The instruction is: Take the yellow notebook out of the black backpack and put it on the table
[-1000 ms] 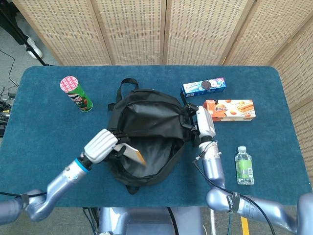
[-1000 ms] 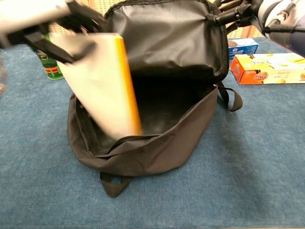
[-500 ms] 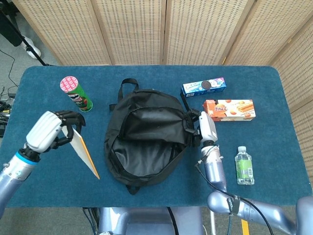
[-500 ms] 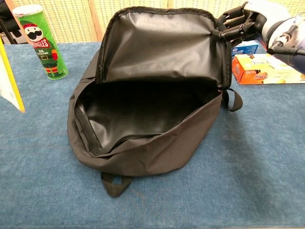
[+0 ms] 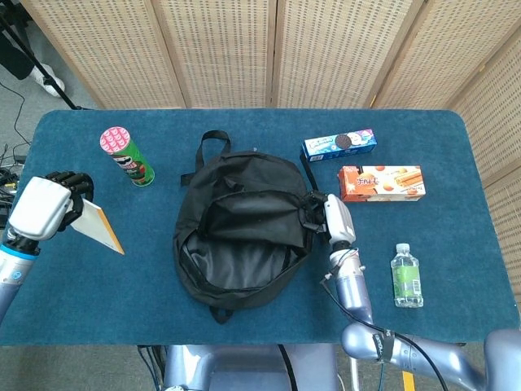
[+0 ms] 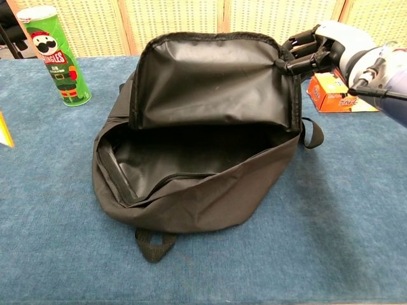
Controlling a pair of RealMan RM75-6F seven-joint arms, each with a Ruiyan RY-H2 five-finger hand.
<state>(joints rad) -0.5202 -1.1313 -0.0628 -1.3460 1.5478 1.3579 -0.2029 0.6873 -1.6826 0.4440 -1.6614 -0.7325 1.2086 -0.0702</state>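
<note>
The black backpack (image 5: 240, 232) lies open in the middle of the blue table, its inside (image 6: 184, 159) showing nothing in it. My left hand (image 5: 45, 208) grips the yellow notebook (image 5: 98, 228) above the table's left side, well clear of the backpack. Only a corner of the notebook (image 6: 4, 130) shows at the left edge of the chest view. My right hand (image 5: 335, 220) holds the backpack's raised flap at its right edge, and its fingers (image 6: 304, 52) pinch the fabric there.
A green crisp can (image 5: 128, 156) stands at the back left. A blue biscuit box (image 5: 339, 143) and an orange biscuit box (image 5: 383, 182) lie at the back right. A small water bottle (image 5: 404, 275) lies at the front right.
My left hand has drawn the notebook out of the backpack and carried it far to the left. The flap held by my right hand has sunk lower.
</note>
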